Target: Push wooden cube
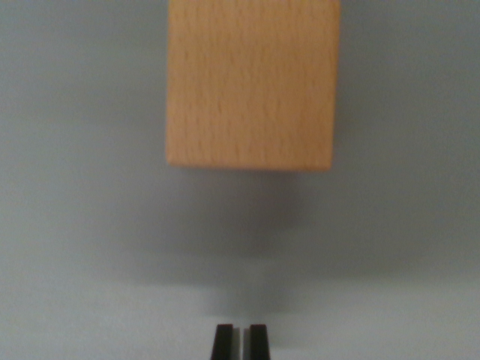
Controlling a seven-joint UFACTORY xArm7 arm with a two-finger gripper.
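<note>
Only the gripper [240,341] shows of the robot, at the near edge of the wrist view, about the middle. Two fingertips [223,342] are visible, both black or very dark, flat-faced and rectangular, with squared tops. A thin pale slit runs between them. No cables, screws or markings can be made out; the picture is soft.
</note>
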